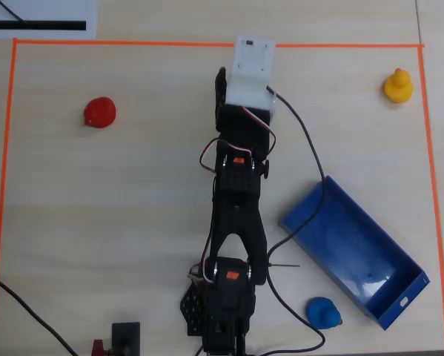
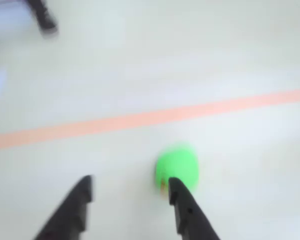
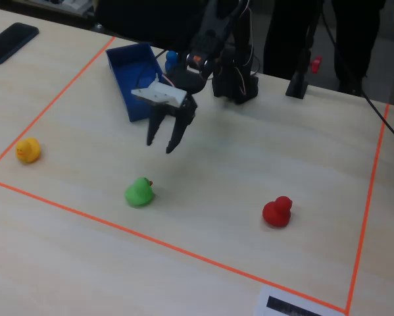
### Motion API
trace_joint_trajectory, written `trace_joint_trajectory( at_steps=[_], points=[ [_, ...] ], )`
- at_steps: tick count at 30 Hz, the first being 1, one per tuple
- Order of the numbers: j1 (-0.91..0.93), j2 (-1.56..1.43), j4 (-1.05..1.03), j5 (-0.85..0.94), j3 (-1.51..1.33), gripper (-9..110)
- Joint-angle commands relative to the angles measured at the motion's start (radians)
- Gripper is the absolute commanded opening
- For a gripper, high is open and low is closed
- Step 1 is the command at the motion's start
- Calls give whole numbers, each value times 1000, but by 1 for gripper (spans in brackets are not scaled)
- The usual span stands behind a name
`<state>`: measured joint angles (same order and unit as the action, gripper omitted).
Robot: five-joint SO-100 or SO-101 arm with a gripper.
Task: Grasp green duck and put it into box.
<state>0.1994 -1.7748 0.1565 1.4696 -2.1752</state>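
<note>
The green duck [image 3: 139,192] sits on the table near the front orange tape line, its orange beak pointing right in the fixed view. My gripper [image 3: 159,147] hangs open and empty above the table, a little behind and to the right of the duck. In the wrist view the duck [image 2: 177,167] lies just beyond the right fingertip [image 2: 176,190], not between the jaws of the gripper [image 2: 129,187]. The blue box [image 3: 134,79] stands at the back left, and it lies empty at the lower right of the overhead view [image 1: 355,256]. In the overhead view the arm [image 1: 240,185] hides the green duck.
A yellow duck [image 3: 28,150] sits at the left edge of the taped area and a red duck [image 3: 277,212] at the front right. A blue duck [image 1: 324,312] lies beside the box. Orange tape [image 2: 139,120] borders the work area. A phone [image 3: 11,41] lies outside it.
</note>
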Motion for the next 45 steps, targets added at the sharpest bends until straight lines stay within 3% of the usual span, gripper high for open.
trace_joint_trajectory(
  at_steps=[1, 11, 24, 45],
  points=[
    [40, 201, 252, 0, 144, 27],
    [87, 545, 218, 25, 359, 36],
    [77, 624, 178, 35, 273, 36],
    [107, 719, 135, 71, 371, 33]
  ],
)
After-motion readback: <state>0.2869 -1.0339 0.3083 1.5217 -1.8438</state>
